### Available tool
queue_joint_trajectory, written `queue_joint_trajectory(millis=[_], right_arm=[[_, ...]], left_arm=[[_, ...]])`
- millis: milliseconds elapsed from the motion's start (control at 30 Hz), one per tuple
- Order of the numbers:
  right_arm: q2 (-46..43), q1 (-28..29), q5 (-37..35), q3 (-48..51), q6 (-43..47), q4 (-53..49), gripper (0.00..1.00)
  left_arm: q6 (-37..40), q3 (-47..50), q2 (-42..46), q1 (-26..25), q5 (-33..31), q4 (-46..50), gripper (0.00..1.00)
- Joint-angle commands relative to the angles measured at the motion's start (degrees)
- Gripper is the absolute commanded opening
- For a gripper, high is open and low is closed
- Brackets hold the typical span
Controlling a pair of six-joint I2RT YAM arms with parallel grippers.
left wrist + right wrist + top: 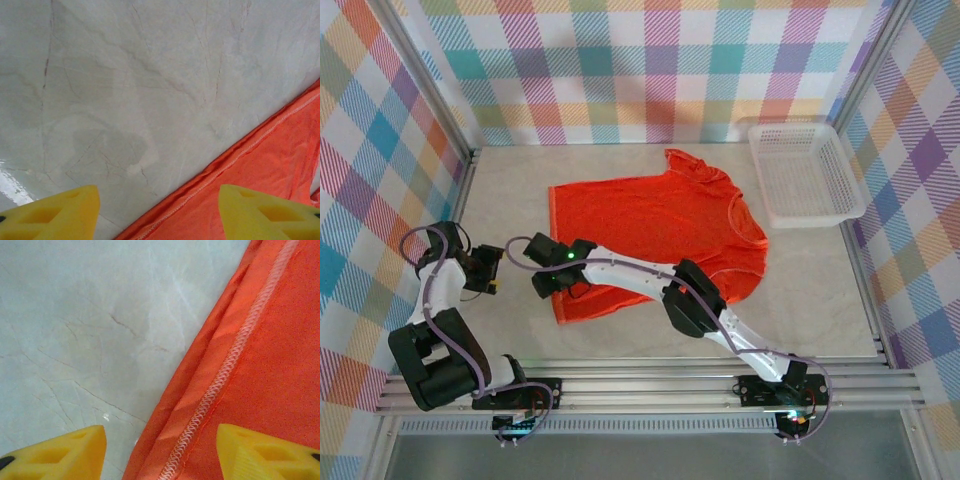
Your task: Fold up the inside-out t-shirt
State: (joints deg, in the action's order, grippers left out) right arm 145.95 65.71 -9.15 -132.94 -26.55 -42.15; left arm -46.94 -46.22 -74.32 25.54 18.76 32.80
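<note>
The t-shirt [650,230] is lying flat on the tabletop [820,300] beside the basket [810,216], and the left tool [160,210] and right tool [160,452], both spread and pinching nothing, are lining up over its hem [220,385] farthest from the basket, probably needing to drop and pinch it.

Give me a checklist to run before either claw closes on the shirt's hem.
1. Bright orange-red fabric t-shirt spread out on the pale marbled table: ok.
2. Left claw open, but still short of the stitched hem: not yet.
3. Right claw open, straddling the same hem edge: ok.
4. Both claws low enough to catch fabric: not yet.
5. White plastic mesh basket well away from both claws: ok.
</note>
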Motion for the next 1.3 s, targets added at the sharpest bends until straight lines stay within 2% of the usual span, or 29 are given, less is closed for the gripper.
queue_joint_trajectory(millis=[0, 133, 233, 433, 500, 567, 733, 767, 833, 933, 1267], right_arm=[[2.1, -0.4, -1.9, -1.8, 0.0, -5.2, 0.54], [1.7, -0.3, -1.7, -0.3, -0.5, -4.8, 0.42], [1.7, -0.3, -1.5, 0.2, -0.4, -4.3, 0.38], [1.5, -0.3, -1.4, -0.1, -0.3, -4.1, 0.09], [1.2, -0.3, -1.3, -0.1, -0.2, -4.2, 0.02], [0.7, -0.4, -1.6, -0.3, -0.2, -4.6, 0.00], [-1.6, -0.4, 0.2, 1.1, 0.0, -4.3, 0.02], [-1.9, -0.4, 1.0, 1.2, 0.0, -4.3, 0.15], [-2.3, -0.1, 2.2, 1.4, 0.0, -4.6, 0.29], [-2.4, 0.8, 2.3, 1.8, 0.2, -5.3, 0.36], [-5.7, 3.5, 0.9, 6.4, 0.1, -5.4, 0.40]], left_arm=[[-0.1, 1.0, 1.6, 0.7, 2.1, -0.6, 0.63], [-0.1, 1.2, 2.2, 0.7, 2.6, -0.8, 0.61], [-0.2, 1.2, 2.4, 0.7, 2.9, -0.9, 0.60], [0.2, 1.2, 2.9, 0.7, 3.1, -0.6, 0.58], [0.6, 1.1, 3.1, 0.7, 3.0, -0.4, 0.58], [1.0, 1.0, 3.2, 0.7, 2.8, 0.0, 0.59], [1.8, 1.0, 3.3, 0.7, 2.4, 0.5, 0.58], [1.8, 1.0, 3.4, 0.7, 2.4, 0.5, 0.58], [1.9, 0.9, 3.5, 0.7, 2.4, 0.7, 0.58], [2.2, 0.6, 3.5, 0.7, 2.2, 0.9, 0.58], [2.4, 0.7, 3.5, 0.7, 2.0, 0.9, 0.57]])
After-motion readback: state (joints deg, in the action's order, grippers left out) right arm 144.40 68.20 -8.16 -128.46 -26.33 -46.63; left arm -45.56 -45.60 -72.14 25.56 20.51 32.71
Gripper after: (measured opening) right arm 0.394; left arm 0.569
